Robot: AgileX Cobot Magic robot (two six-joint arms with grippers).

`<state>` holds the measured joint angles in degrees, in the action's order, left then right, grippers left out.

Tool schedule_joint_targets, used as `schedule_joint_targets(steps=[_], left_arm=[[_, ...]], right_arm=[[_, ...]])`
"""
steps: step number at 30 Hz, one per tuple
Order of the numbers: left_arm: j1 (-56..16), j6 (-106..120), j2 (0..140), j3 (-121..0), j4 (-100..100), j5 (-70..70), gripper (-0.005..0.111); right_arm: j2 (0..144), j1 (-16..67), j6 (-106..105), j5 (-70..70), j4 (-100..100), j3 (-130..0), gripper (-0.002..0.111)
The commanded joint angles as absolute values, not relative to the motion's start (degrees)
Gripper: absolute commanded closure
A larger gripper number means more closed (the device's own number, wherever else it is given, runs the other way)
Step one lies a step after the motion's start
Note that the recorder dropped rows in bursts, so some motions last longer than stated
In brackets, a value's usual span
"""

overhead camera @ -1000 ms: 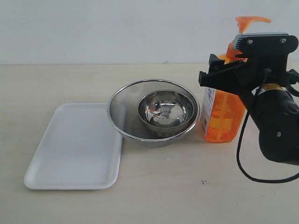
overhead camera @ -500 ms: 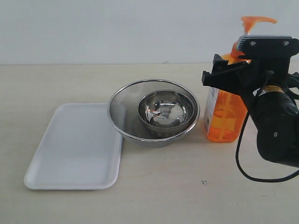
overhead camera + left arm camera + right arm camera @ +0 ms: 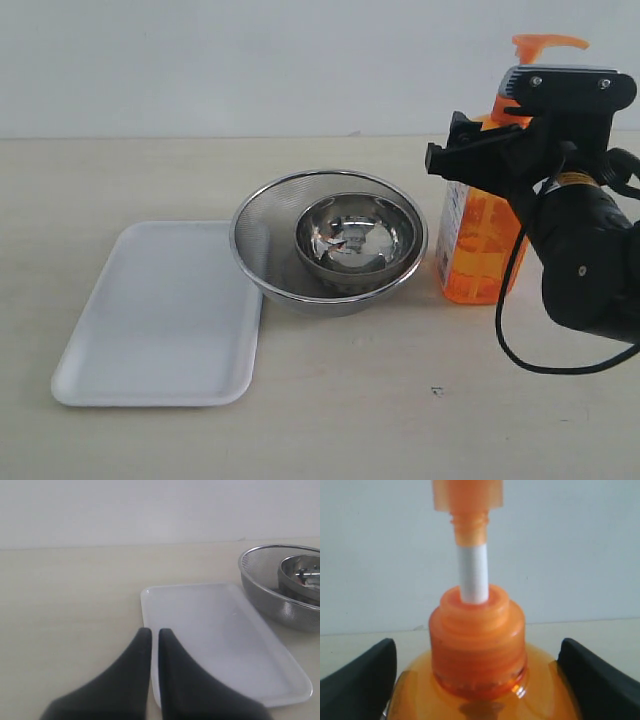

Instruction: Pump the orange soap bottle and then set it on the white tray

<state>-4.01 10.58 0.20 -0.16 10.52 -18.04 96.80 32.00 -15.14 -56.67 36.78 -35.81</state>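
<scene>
The orange soap bottle (image 3: 480,250) stands upright at the right of the table, beside the steel bowls. Its orange pump head (image 3: 545,43) is raised on the white stem (image 3: 473,575). My right gripper (image 3: 478,150) is open around the bottle at its shoulders, below the neck collar (image 3: 477,635), one black finger on each side (image 3: 477,647). The bottle's base rests on the table. The white tray (image 3: 160,310) lies flat at the left. My left gripper (image 3: 154,631) hangs shut and empty over the tray's (image 3: 215,630) near left edge; the exterior view does not show it.
A steel mesh bowl (image 3: 262,250) with a smaller steel bowl (image 3: 355,240) inside it sits between tray and bottle, its rim close to both. The same bowls (image 3: 270,595) show in the left wrist view. A black cable (image 3: 515,340) loops down from the right arm.
The right gripper and the bottle swayed slightly to the right, then came back a little to the left. The tray and bowls have not moved.
</scene>
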Motion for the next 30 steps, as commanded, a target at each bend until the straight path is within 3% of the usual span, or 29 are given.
schedule_joint_targets(steps=[1, 11, 16, 30], left_arm=[[-3.89, 10.80, 0.00, 0.00, 10.50, -18.03, 0.102], [-3.89, 10.80, 0.00, 0.00, 10.50, -18.03, 0.102], [-3.89, 10.80, 0.00, 0.00, 10.50, -18.03, 0.102], [-3.89, 10.80, 0.00, 0.00, 10.50, -18.03, 0.102]], right_arm=[[96.54, 32.00, -15.25, -56.25, 36.37, -36.04, 0.031], [96.54, 32.00, -15.10, -55.24, 36.49, -36.04, 0.029], [96.54, 32.00, -14.88, -54.61, 37.76, -36.04, 0.003], [95.73, 32.00, -15.40, -51.08, 37.55, -36.04, 0.003]])
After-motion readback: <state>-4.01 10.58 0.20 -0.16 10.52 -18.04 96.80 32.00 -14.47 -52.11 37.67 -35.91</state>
